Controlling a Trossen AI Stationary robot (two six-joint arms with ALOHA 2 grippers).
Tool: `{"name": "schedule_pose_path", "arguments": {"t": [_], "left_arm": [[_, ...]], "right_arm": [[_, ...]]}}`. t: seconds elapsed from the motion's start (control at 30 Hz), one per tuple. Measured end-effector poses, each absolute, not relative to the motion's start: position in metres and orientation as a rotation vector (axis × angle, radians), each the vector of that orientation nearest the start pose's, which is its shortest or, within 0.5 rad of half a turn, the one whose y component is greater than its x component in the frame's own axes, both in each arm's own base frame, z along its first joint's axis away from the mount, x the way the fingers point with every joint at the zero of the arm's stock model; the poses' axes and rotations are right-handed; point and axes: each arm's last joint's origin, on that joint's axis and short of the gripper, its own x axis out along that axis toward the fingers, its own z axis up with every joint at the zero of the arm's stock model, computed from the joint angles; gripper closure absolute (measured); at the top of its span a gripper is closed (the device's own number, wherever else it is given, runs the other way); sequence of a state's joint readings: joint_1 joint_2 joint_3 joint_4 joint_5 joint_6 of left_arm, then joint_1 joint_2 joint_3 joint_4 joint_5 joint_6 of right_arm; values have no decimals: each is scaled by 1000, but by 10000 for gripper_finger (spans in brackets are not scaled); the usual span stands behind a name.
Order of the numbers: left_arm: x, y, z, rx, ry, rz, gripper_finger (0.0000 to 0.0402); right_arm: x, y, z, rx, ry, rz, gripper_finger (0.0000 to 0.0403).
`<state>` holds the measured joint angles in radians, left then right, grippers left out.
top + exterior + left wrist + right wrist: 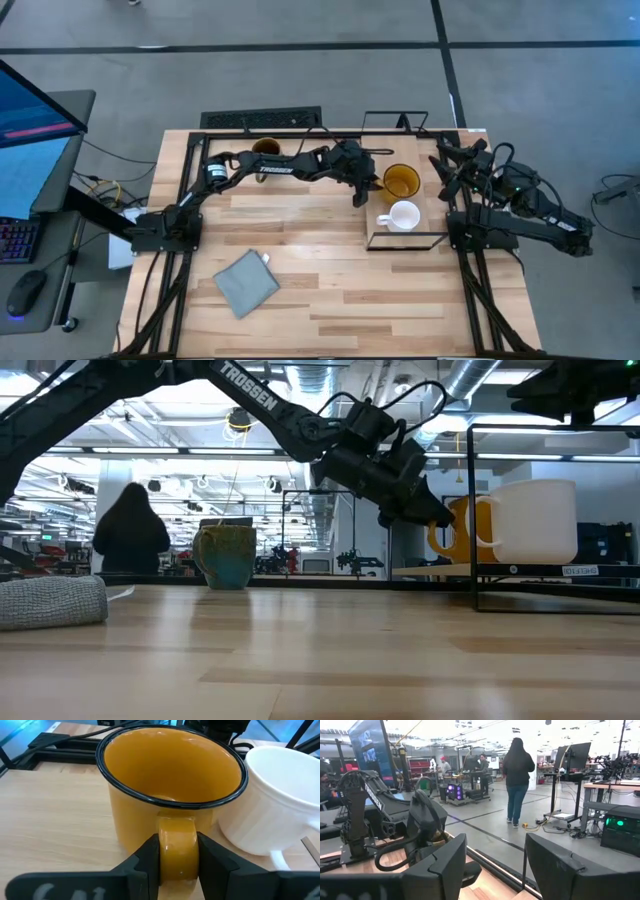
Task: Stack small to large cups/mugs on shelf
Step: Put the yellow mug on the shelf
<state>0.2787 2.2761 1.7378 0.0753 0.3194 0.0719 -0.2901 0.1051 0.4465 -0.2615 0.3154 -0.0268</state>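
Note:
The amber-yellow mug (400, 180) is upright on the shelf (432, 200), a light board on a black wire frame at the table's far right. The small white mug (404, 215) stands on the board beside it, on the near side. My left gripper (178, 847) reaches in from the left and is shut on the amber mug's handle. The dark brown-olive mug (265, 148) stands on the table near the far edge. My right gripper (447, 165) waits open at the right of the shelf, with nothing between its fingers. My left gripper pinches the amber mug's handle (177, 832) between its two fingers (150, 857), one on each flat side of the loop. The fingers come from the table's left, slanting a little downward. The mug is upright; whether its base rests on the board or hangs just above it, I cannot tell.
A folded grey-blue cloth (246, 283) lies on the table toward the near left. The shelf's black wire frame (474, 510) rises around the two mugs. A person (517, 775) stands in the room beyond the table.

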Motion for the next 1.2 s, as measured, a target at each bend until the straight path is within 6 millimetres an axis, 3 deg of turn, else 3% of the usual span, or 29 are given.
{"name": "schedule_pose_path", "arguments": {"t": [0.2,0.5,1.2], "left_arm": [[500,135,188,-45,442,-60,314],[499,136,186,-58,450,-60,280],[499,137,185,-73,455,-18,276]], "right_arm": [[58,-27,277,-25,-73,-606,177],[58,-27,277,-25,-73,-606,177],[58,-27,277,-25,-73,-607,177]]}}
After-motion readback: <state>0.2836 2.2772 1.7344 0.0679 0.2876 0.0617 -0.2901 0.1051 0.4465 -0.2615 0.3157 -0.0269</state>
